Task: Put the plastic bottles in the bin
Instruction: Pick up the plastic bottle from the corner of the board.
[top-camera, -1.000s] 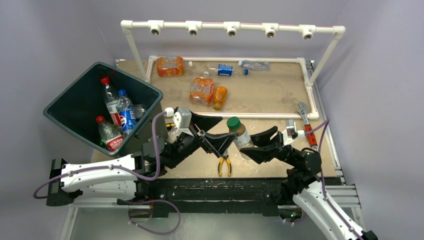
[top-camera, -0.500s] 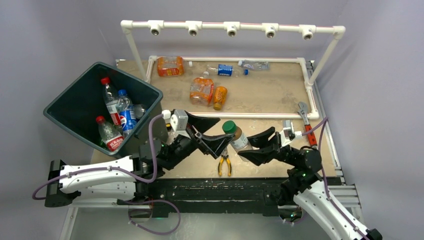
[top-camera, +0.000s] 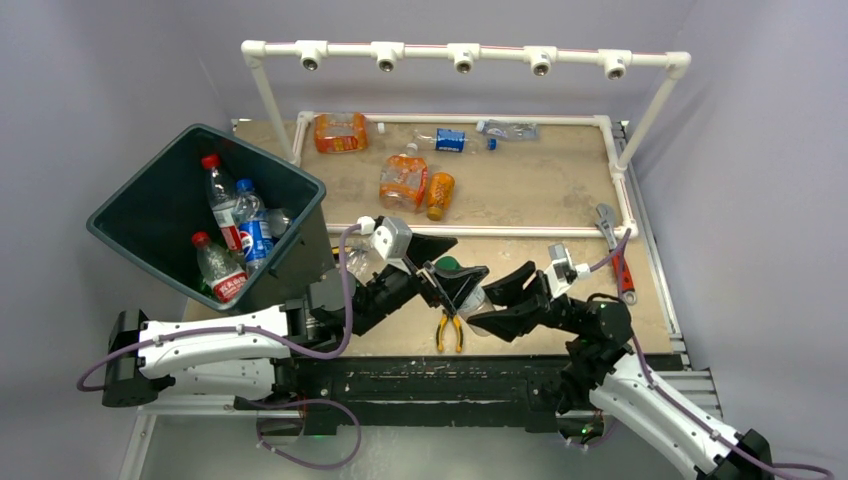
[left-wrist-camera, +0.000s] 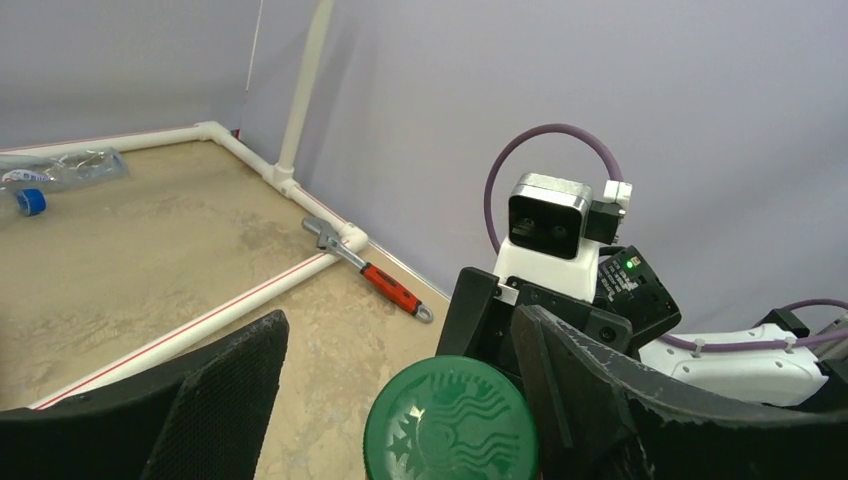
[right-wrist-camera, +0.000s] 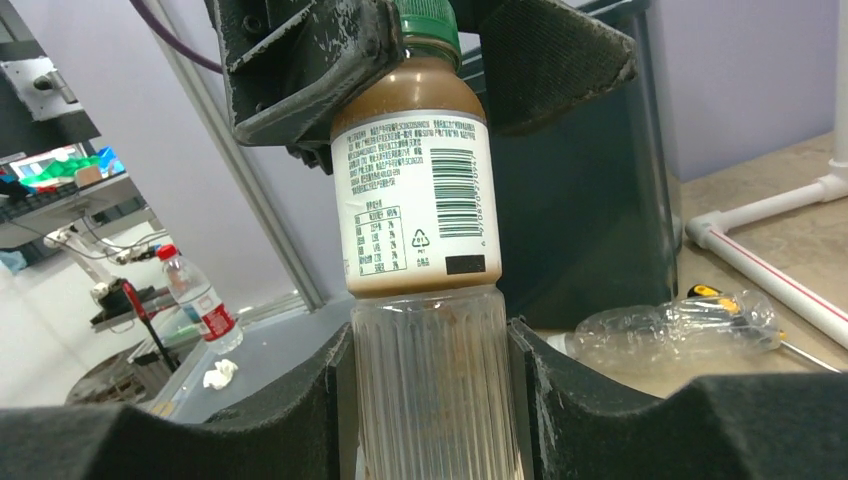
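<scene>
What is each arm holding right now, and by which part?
The right gripper holds the green-capped bottle by its clear ribbed lower body. The left gripper has fingers flanking its cap, not clamped.

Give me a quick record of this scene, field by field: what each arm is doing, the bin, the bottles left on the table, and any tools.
right gripper: shut on the green-capped bottle, gripping its ribbed lower body
left gripper: jaws open, one on either side of the cap
bin: far left, several bottles inside
bottles on table: three orange bottles and two clear bottles inside the white-pipe frame
tools: pliers by the near edge; wrench at right
</scene>
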